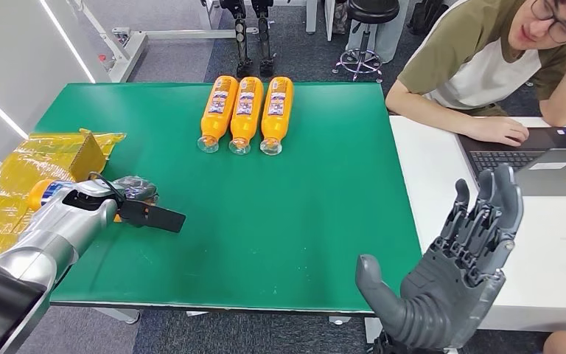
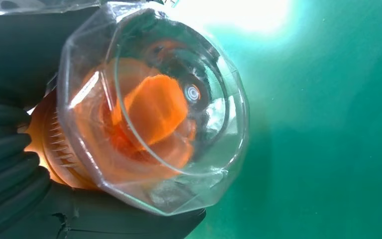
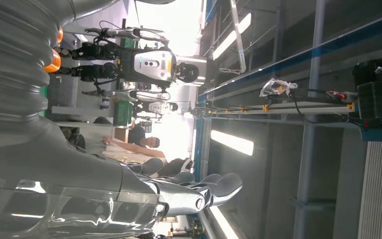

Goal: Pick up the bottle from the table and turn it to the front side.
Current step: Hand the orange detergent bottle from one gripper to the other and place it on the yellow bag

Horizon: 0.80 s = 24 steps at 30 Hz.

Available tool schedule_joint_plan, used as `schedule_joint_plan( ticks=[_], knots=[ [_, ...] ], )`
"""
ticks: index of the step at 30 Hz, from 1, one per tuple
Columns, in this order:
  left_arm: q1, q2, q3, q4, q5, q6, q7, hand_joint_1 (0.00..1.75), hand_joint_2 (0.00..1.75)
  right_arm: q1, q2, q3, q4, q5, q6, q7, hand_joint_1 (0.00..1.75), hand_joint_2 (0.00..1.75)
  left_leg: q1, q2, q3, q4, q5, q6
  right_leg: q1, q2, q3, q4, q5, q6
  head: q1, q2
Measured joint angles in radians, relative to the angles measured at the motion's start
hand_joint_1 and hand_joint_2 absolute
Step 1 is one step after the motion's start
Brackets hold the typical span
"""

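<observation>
Left robot hand (image 1: 136, 193) grips orange bottle (image 2: 149, 112) at table (image 1: 280, 221) left edge for turning; right robot hand (image 1: 457, 273) open, empty, clear.

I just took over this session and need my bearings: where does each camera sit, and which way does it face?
Head view: high on the body, looking down at the green table, three orange bottles, both arms.
Left wrist view: behind the left hand, facing the clear cap of the held bottle over the table.
Right wrist view: behind the raised right hand, facing the room and ceiling lights.
Shared: head and left wrist views both show the green table.
</observation>
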Motion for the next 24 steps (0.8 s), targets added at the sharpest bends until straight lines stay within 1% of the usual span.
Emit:
schedule_joint_plan(
  ticks=[24],
  knots=[
    [0.0, 0.0, 0.0, 0.0, 0.0, 0.0, 0.0, 1.75, 1.75, 0.0, 0.0, 0.0, 0.0, 0.0, 0.0, 0.0, 0.0, 1.75, 0.0, 0.0, 0.0, 0.0, 0.0, 0.0, 0.0, 0.0, 0.0, 0.0, 0.0, 0.0, 0.0, 0.0]
  ],
)
